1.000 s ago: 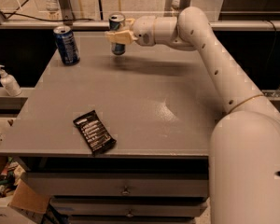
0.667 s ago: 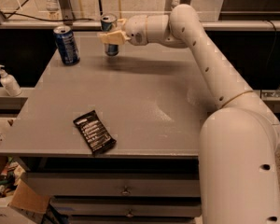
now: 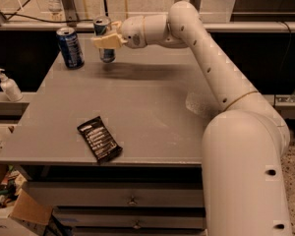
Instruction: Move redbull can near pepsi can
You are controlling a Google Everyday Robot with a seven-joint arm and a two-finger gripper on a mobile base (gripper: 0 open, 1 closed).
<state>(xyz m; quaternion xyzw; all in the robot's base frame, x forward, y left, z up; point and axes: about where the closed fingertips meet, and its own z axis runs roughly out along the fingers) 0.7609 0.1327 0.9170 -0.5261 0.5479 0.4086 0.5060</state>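
The pepsi can (image 3: 70, 47), wide and dark blue with a silver top, stands upright at the far left of the grey table (image 3: 152, 112). The redbull can (image 3: 104, 39), slim and blue-silver, is upright just right of it, a small gap between them. My gripper (image 3: 107, 37) reaches in from the right and is shut on the redbull can around its middle. The can's base is at or just above the tabletop; I cannot tell which. The fingers hide part of the can's body.
A black snack bar wrapper (image 3: 99, 138) lies near the table's front left. A white pump bottle (image 3: 9, 85) stands on a ledge left of the table. Railing runs behind the table. Drawers are below the front edge.
My gripper has carried the redbull can leftward along the far edge, closing most of the gap to the pepsi can. The pepsi can and wrapper have not moved.
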